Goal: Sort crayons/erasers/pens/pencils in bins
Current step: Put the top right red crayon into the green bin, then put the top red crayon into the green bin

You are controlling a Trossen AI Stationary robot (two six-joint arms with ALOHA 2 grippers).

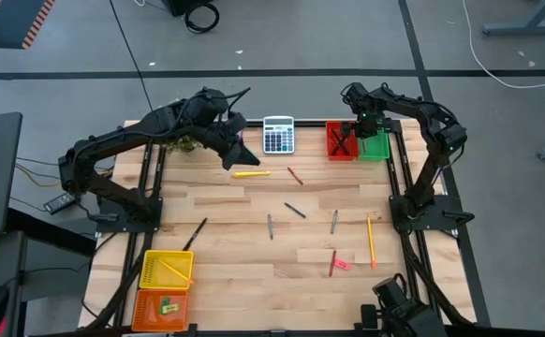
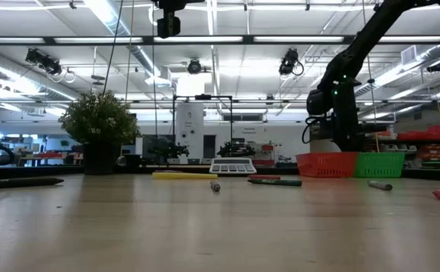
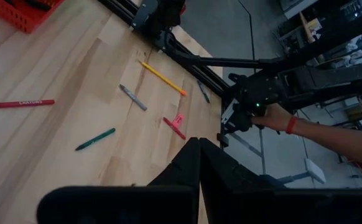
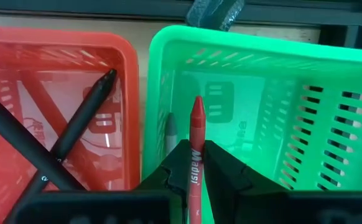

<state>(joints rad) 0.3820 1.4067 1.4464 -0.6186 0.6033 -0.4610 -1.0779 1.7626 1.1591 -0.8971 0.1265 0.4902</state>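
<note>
My right gripper (image 4: pixel 193 154) is shut on a red crayon (image 4: pixel 197 115) above the green bin (image 1: pixel 375 146), close to the wall it shares with the red bin (image 1: pixel 340 140). A grey crayon (image 4: pixel 170 127) lies in the green bin and black pens (image 4: pixel 81 121) cross in the red one. My left gripper (image 1: pixel 243 154) hovers shut beside the calculator, touching nothing. Loose on the table are a yellow pen (image 1: pixel 251 173), a red crayon (image 1: pixel 294 175), dark pens (image 1: pixel 294 210), a pencil (image 1: pixel 370 241) and a pink eraser (image 1: pixel 342 265). My right gripper pinches the red crayon's wrapped shaft (image 4: pixel 194 163) between its two fingers. The crayon lies along the fingers and its pointed tip (image 4: pixel 197 104) sticks out past them. It hangs clear over the green bin's floor (image 4: pixel 243 134), touching nothing below.
The grey calculator (image 1: pixel 278 134) stands at the far edge between the arms. The yellow bin (image 1: pixel 165 269) and orange bin (image 1: pixel 160 307) sit at the near left corner. A potted plant (image 2: pixel 99 125) is behind the left arm. A person's hand (image 3: pixel 274 115) shows beyond the table's near right.
</note>
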